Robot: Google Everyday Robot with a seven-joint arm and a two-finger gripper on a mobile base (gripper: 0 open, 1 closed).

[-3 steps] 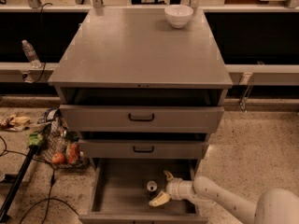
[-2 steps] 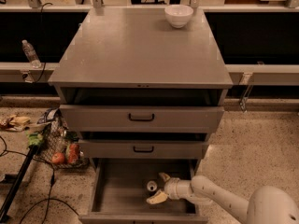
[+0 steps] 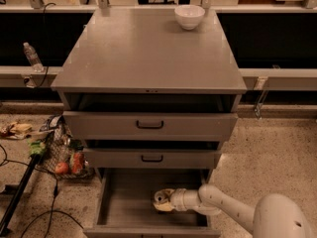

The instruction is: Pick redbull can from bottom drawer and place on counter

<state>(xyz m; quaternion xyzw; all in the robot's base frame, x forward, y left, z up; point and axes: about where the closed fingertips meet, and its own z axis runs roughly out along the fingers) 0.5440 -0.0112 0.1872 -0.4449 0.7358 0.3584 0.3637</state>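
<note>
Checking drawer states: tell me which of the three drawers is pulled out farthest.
The bottom drawer: its grey floor lies exposed, with the gripper at the redbull can inside; the two handled drawers above barely protrude.

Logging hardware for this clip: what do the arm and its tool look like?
The arm is glossy white, built of smooth rounded tubular segments, with a large bulbous joint at the lower right. No cables or markings show. Its tool, down in the bottom drawer by the can, is pale yellowish-tan beyond a white cylindrical wrist.
</note>
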